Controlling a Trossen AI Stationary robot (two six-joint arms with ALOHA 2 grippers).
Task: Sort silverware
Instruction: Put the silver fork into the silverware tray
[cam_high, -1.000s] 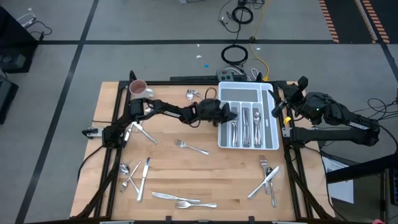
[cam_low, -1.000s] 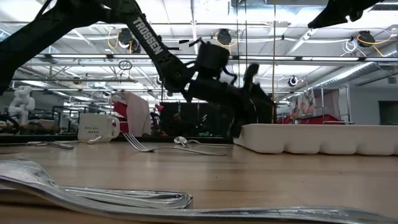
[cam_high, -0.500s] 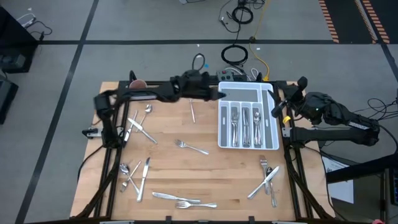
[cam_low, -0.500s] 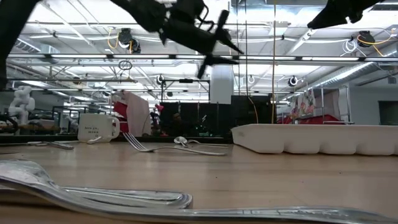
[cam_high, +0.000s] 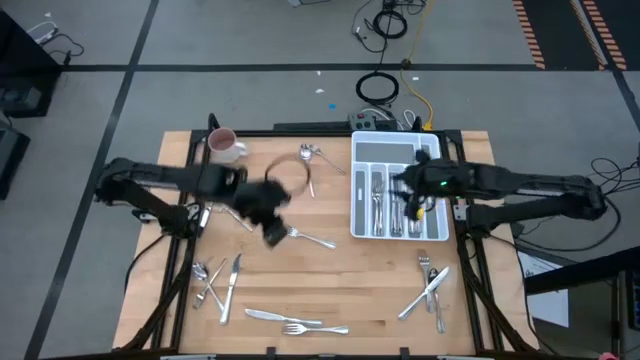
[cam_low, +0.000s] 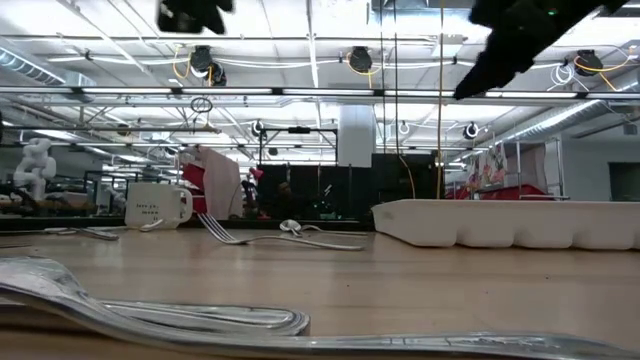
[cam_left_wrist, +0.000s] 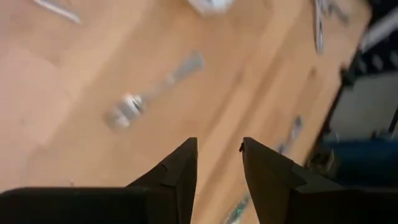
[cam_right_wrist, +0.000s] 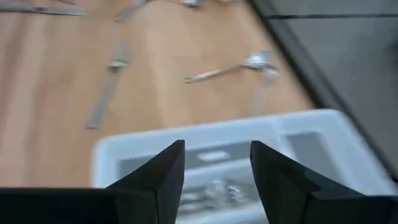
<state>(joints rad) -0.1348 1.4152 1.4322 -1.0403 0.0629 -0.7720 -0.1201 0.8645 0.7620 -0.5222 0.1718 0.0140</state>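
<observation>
The left gripper (cam_high: 272, 228) hangs above the middle of the wooden table (cam_high: 350, 290), its two fingers (cam_left_wrist: 180, 168) parted a little with nothing between them. The right gripper (cam_high: 405, 190) is over the white tray (cam_high: 437, 222), fingers also apart and empty.

In my judgement, the sorting is only partly done. Some pieces already lie in the tray's long compartments (cam_high: 392, 205), but I cannot tell which kind is in which slot. Much of the silverware is left on the table: a fork (cam_high: 305, 237) just beside the left gripper, a small group (cam_high: 310, 155) near the pink-and-white mug (cam_high: 222, 144), a few pieces at the left edge (cam_high: 215, 278), a knife and a fork near the front edge (cam_high: 295, 322), and a crossed bunch (cam_high: 430, 285) below the tray. So most of the work remains.
</observation>
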